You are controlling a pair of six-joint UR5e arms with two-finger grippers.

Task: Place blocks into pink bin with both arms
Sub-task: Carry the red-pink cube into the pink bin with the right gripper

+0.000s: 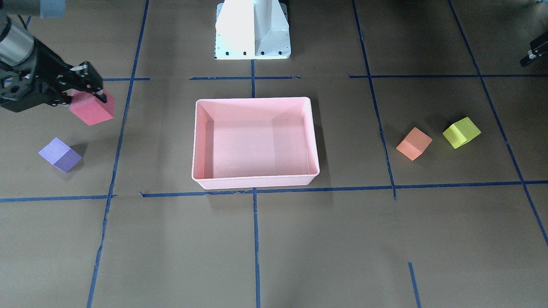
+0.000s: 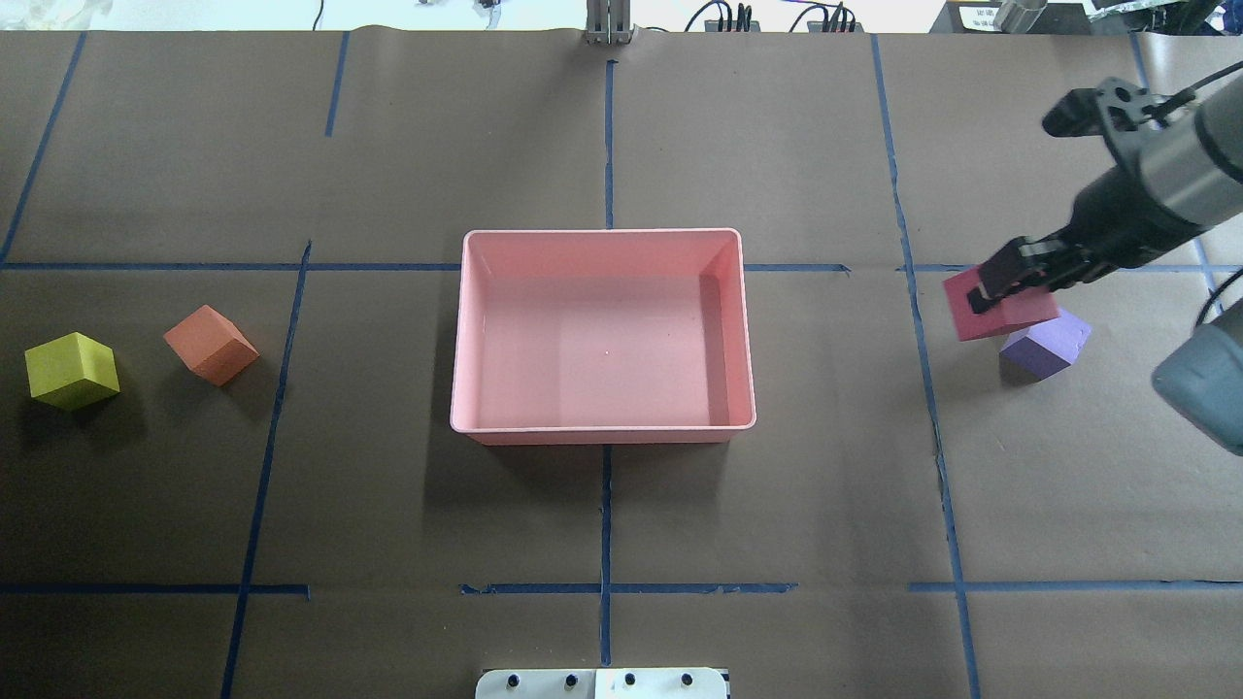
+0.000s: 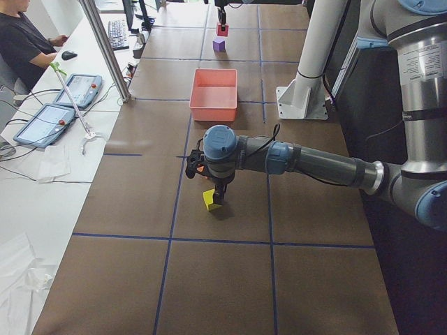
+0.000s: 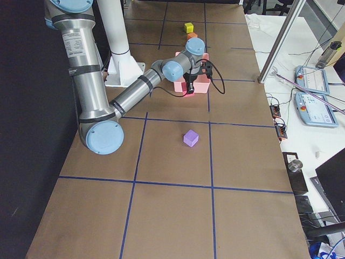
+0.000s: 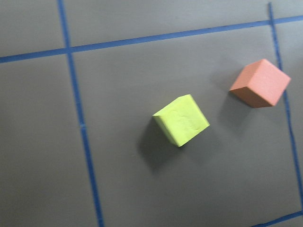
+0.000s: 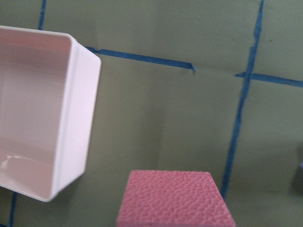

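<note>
Red block [image 1: 91, 109] in right tool [image 1: 90, 96], outside pink bin [image 1: 252, 182]

I get only a sliver of the left gripper [image 1: 533, 52] at the front view's right edge (jaws cut off, unreadable). Overhead, the red block [image 2: 1005, 316] covers a corner of the purple block [image 2: 1049, 349]; the right wrist view crops the red block.

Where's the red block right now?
In the overhead view, the red block is held aloft in the right gripper, right of the pink bin, close by the purple block.
</note>
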